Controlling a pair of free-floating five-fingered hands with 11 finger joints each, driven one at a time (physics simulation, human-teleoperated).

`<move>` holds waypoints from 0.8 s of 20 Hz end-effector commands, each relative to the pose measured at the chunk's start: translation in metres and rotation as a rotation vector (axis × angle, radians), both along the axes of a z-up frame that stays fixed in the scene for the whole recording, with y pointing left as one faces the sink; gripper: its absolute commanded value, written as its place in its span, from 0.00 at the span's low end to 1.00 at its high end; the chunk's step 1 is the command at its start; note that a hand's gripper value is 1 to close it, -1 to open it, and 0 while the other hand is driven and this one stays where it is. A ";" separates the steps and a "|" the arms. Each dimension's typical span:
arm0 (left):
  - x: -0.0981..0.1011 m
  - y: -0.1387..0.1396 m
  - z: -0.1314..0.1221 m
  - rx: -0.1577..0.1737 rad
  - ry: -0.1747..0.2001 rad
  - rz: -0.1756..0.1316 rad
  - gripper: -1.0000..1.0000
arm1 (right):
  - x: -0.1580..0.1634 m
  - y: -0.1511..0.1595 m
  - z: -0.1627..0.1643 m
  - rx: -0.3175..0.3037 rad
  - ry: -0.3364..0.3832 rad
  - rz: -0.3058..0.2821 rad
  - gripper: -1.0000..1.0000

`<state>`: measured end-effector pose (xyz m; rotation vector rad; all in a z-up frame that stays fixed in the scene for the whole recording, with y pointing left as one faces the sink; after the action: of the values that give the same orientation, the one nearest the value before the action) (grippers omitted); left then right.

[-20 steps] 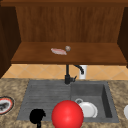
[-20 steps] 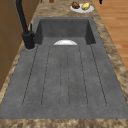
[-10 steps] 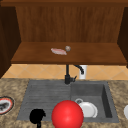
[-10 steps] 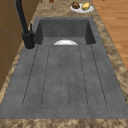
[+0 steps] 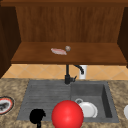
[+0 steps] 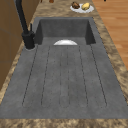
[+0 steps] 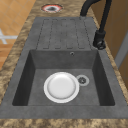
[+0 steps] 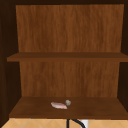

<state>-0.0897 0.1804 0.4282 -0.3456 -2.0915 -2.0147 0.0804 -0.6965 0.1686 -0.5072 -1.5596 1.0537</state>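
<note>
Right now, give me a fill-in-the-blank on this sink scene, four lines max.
1. The plate in the basin is ____.
2. The faucet is ____.
3. The pink item lies on the ____ shelf.
4. In the front view the left hand is left of a ____ ball.
Missing words: white; black; lower; red.

Your left robot hand (image 5: 37, 116) hangs low in the front view, at about seven o'clock of the frame. It shows as a dark, rounded shape, and you cannot tell how its fingers are set.
</note>
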 end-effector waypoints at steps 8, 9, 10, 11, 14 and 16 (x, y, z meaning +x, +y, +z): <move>0.000 0.000 0.000 0.000 0.000 0.000 0.50 | -0.011 0.015 0.018 -0.105 0.004 -0.043 0.00; 0.000 0.000 0.000 0.000 0.000 0.000 0.50 | -0.013 0.015 0.020 -0.119 0.009 -0.049 0.00; 0.000 0.000 0.000 0.000 0.000 0.000 0.50 | -0.016 0.015 0.021 -0.133 0.011 -0.055 0.00; 0.000 0.000 0.000 0.000 0.000 0.000 0.50 | -0.018 0.015 0.023 -0.145 0.011 -0.060 0.00; 0.000 0.000 0.000 0.000 0.000 0.000 0.50 | -0.028 0.015 0.028 -0.162 0.020 -0.069 0.00; 0.000 0.000 0.000 0.000 0.000 0.000 0.50 | -0.034 0.015 0.031 -0.178 0.024 -0.075 0.00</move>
<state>-0.0897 0.1804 0.4282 -0.3456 -2.0915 -2.0147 0.0554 -0.6815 0.1959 -0.5711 -1.4857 1.0876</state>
